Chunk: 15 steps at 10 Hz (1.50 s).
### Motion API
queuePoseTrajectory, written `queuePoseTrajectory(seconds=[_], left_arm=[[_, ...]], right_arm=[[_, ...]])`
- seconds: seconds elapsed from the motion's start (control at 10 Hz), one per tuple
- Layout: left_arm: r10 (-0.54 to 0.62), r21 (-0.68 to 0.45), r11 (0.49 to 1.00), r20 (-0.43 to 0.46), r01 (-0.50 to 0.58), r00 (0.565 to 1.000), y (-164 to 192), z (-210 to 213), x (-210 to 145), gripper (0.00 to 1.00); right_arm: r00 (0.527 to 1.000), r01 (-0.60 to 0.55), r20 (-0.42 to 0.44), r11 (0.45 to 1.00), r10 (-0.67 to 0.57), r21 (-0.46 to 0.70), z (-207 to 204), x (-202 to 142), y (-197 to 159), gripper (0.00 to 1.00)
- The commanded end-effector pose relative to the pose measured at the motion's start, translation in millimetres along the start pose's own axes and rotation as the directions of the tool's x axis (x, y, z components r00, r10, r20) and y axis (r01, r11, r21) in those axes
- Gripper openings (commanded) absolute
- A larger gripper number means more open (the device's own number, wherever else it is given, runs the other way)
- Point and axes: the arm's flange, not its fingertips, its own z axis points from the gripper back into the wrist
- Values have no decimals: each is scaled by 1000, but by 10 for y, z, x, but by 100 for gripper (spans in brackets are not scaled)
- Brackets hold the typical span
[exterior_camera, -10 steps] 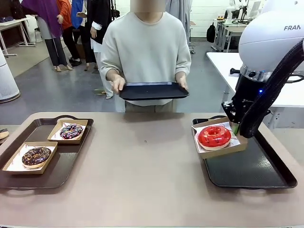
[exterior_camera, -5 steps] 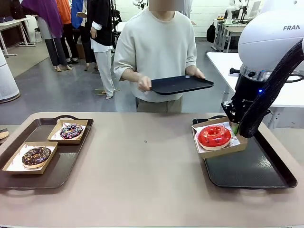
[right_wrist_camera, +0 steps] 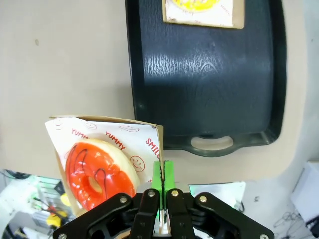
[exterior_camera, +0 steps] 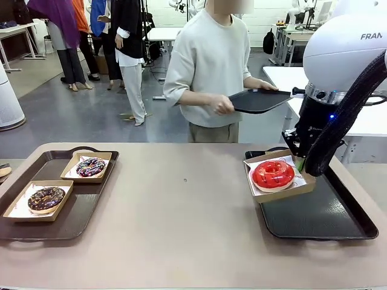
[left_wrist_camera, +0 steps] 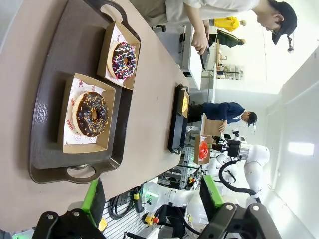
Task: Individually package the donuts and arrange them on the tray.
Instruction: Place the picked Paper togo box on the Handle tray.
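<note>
Beige tabletop [exterior_camera: 181, 205] carries two dark trays. Above the right tray [exterior_camera: 326, 217], at three o'clock, the right gripper [right_wrist_camera: 160, 175] pinches the wall of a brown cardboard box [exterior_camera: 279, 192] holding the glossy red donut [exterior_camera: 273, 173]. At nine o'clock, the left tray [exterior_camera: 72, 217] holds the boxed chocolate donut [exterior_camera: 46, 199] and purple-pink sprinkled donut [exterior_camera: 91, 167]. The left gripper [left_wrist_camera: 152, 194] hangs with jaws apart.

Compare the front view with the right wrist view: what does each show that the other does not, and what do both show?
Front view alone: two sprinkled donuts boxed on the left tray, and a person carrying a dark tray. Right wrist view alone: a boxed yellow donut. Both: the red donut in its box, whose wall the right gripper pinches, above the right tray.
</note>
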Motion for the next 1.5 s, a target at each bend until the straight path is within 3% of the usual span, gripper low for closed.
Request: queuePoseTrajectory(seconds=[0.0, 0.5, 0.9, 1.4], left_arm=[[5, -5, 1000, 6, -5, 1000, -21, 20, -11, 100], [5, -5, 1000, 6, -5, 1000, -21, 20, -11, 100], [5, -5, 1000, 6, -5, 1000, -21, 20, -11, 100], [5, -5, 1000, 6, -5, 1000, -21, 20, -11, 100]], right_arm=[[997, -75, 5, 997, 75, -19, -78, -194, -97, 2], [993, -36, 111, 999, 37, -13, -420, -246, -519, 2], [993, 49, 104, 998, -53, 34, -637, -50, -879, 2], [994, 67, 79, 996, -71, 51, -839, 186, -1075, 2]])
